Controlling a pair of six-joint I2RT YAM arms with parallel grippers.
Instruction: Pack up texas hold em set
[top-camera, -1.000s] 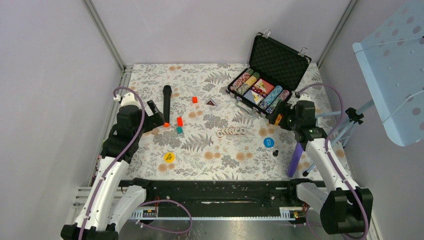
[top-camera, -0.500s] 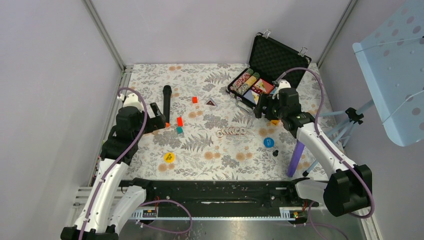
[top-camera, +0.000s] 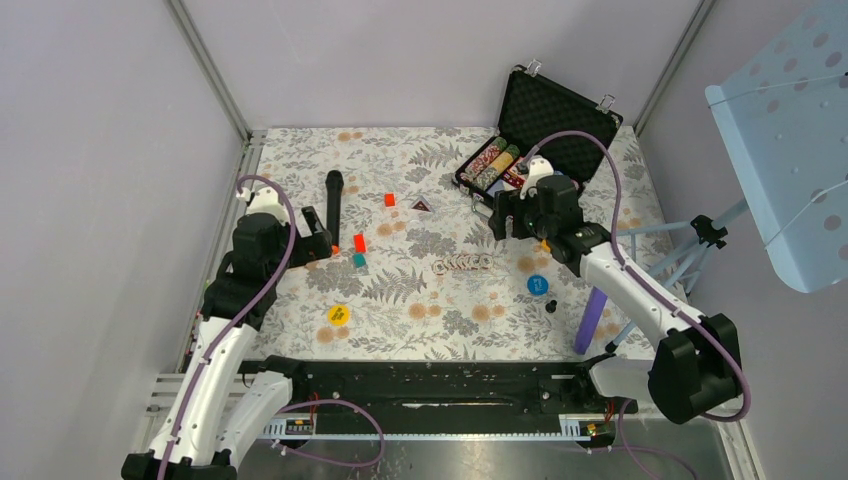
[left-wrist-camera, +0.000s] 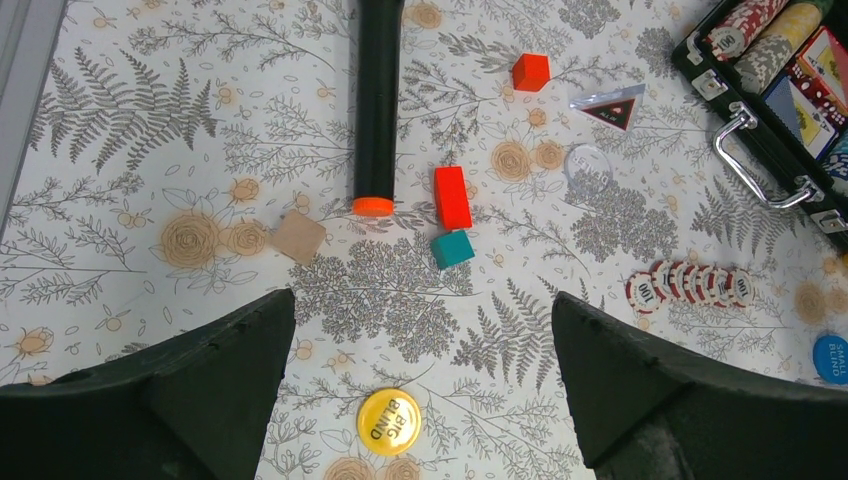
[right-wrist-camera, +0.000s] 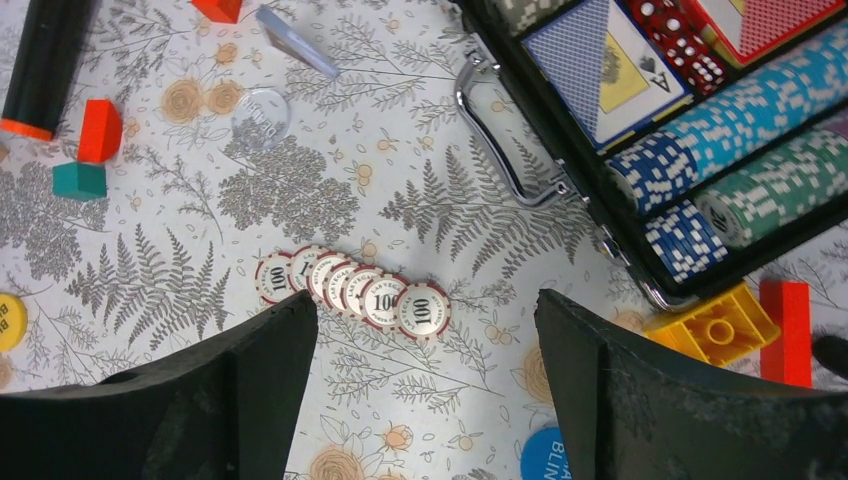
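Far left: left tool, jaws wide apart, empty, hanging over the worktop. Ahead of it, not for packing: one black microphone, two red blocks, one teal block.

Left of centre, toward the near edge: one yellow button, flat on the cloth. Probably thin, hard, light and slick, so best pinched across the rim.

Centre: one clear round disc, lying flat, and one small black triangle, standing on its edge.

Right of centre: one row of loose chips, seven by count, though the overlap leaves that unsure, shingled like fallen dominoes. Directly above them: right tool, jaws wide apart, clamped on nothing. Likely hard, smooth and light singly, and apt to skate apart under a careless pinch. Better to close on the two ends of the row and squeeze it into a stack than to chase single chips.

Next along: one blue button, same handling as the yellow one.

Far right, at the back: one briefcase, open, lid upright, two latches on the lid, one silver handle facing the loose chips. Inside: four packed chip rows, two card decks, red dice too tightly packed to count. Stiff, and likely heavy when filled, so better shut in place than lifted.
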